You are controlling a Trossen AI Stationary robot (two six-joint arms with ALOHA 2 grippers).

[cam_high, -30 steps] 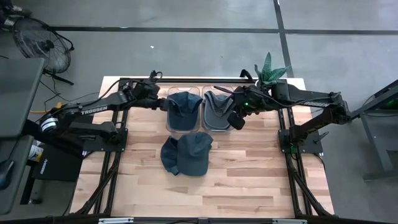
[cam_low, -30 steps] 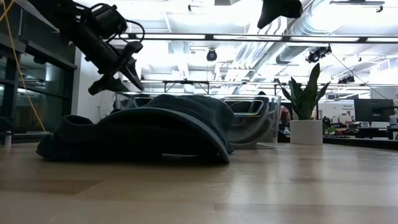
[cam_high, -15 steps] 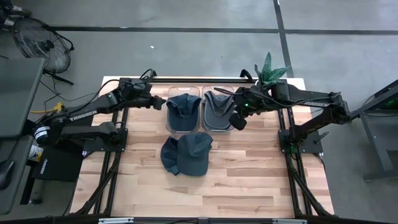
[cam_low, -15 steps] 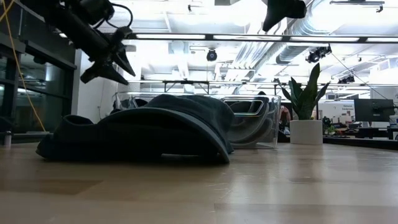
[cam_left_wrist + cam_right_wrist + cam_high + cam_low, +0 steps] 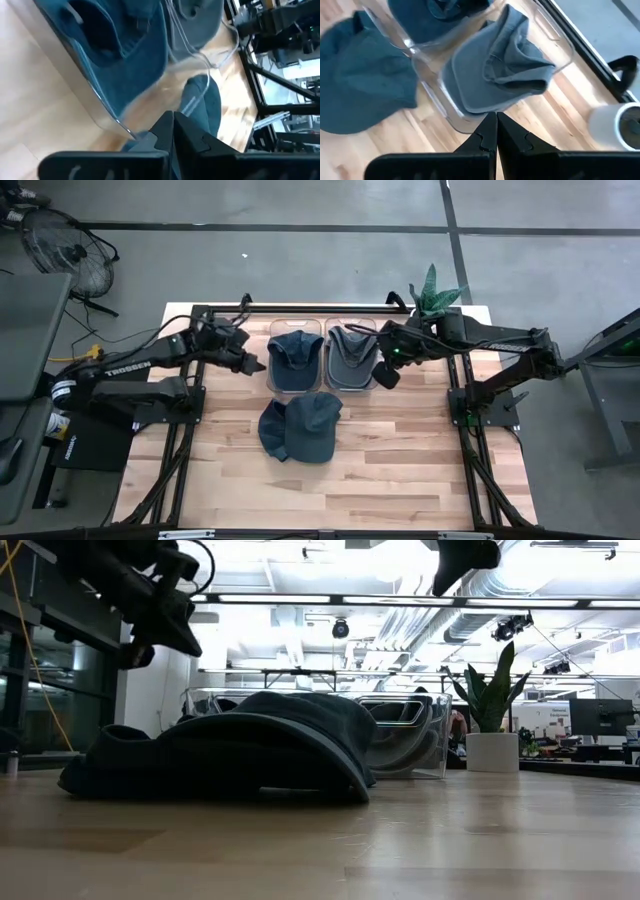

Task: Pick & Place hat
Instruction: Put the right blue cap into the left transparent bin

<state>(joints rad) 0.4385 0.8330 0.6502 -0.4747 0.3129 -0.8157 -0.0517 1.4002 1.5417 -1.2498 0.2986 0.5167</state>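
Two dark blue hats (image 5: 300, 428) lie overlapping on the wooden table, in front of two clear bins. The left bin (image 5: 272, 382) holds a dark blue hat (image 5: 296, 355). A grey hat (image 5: 495, 75) lies in the right bin (image 5: 329, 383). My left gripper (image 5: 257, 366) is shut and holds nothing. It hangs above the table just left of the left bin; its wrist view shows the shut fingers (image 5: 172, 131) beside the bin's corner. My right gripper (image 5: 384, 376) is shut and holds nothing. It hangs above the table at the right bin's near right corner (image 5: 465, 122).
A potted plant (image 5: 435, 292) in a white pot (image 5: 617, 125) stands at the table's far right corner. The arms' dark frames run along the table's left and right sides (image 5: 470, 450). Bare wood lies between the hats and the near edge (image 5: 330, 500).
My left gripper has shut on nothing. It has drawn back from the left bin's far left edge and swung toward the near edge, beside the bin. The hats have not moved.
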